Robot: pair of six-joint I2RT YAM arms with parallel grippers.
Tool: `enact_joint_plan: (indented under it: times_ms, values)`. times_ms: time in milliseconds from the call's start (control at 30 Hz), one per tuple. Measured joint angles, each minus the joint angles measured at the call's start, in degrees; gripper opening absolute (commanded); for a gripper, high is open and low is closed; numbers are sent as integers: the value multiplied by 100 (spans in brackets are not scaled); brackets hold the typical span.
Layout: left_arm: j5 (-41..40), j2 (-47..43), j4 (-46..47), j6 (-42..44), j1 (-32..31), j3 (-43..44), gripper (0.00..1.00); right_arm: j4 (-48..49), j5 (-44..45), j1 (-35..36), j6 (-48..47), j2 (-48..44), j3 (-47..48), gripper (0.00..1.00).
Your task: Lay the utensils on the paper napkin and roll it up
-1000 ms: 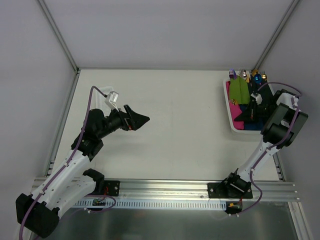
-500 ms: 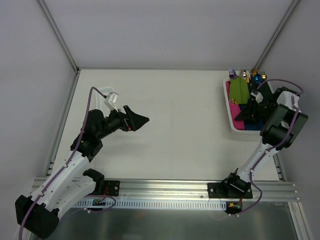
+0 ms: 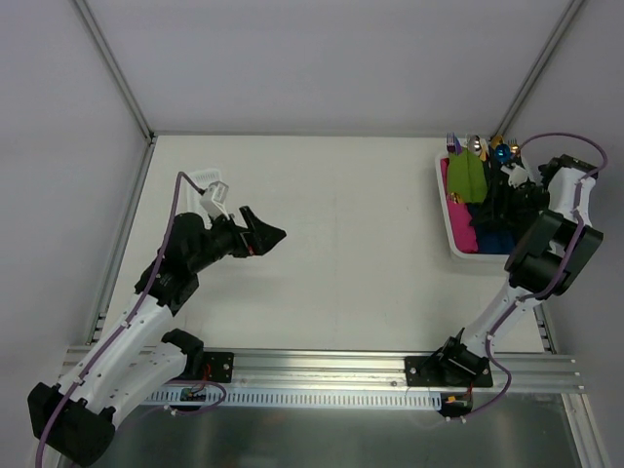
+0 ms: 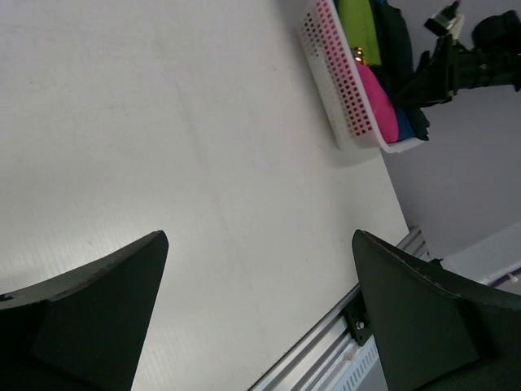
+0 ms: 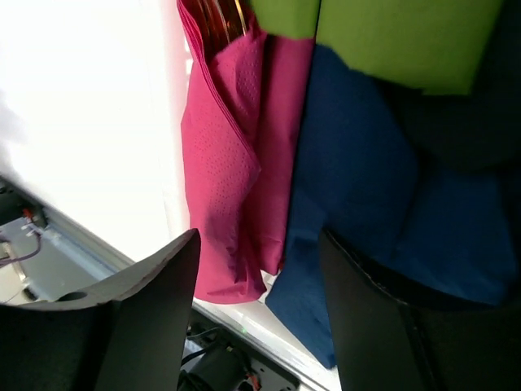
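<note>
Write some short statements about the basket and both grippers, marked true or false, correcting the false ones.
1. The magenta-pink paper napkin lies in the white perforated plastic basket. True.
2. The left gripper holds a gold utensil. False: it is open and empty above the white table.
3. The right gripper is over the basket with its jaws apart. True.
4. The green paper napkin lies spread in the middle of the table. False: it is in the basket.

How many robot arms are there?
2. The left arm hangs over the table. The right arm reaches over the white basket at the far right. No others show.
</note>
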Motion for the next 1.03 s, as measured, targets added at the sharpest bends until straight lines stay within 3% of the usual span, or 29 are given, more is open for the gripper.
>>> enact_joint_plan:
  times_ms: [300, 467, 700, 800, 1033]
  values:
    - [-933, 973, -1576, 540, 7, 1128, 99, 76, 33, 581, 35, -992, 446, 99]
    - [-1239, 1189, -2120, 789, 11, 1357, 99, 509, -66, 1784, 402, -2116, 116, 99]
    - [-1298, 1510, -2496, 940, 11, 1443, 99, 2181, 170, 4072, 1440, -3626, -1759, 99]
    - [-1379, 1561, -2562, 1016, 11, 1399, 99, 2879, 448, 4811, 1757, -3797, -2594, 99]
    - [-1547, 1563, -2605, 1043, 11, 1108, 99, 3882, 1167, 5674, 2017, -3816, -3965, 99]
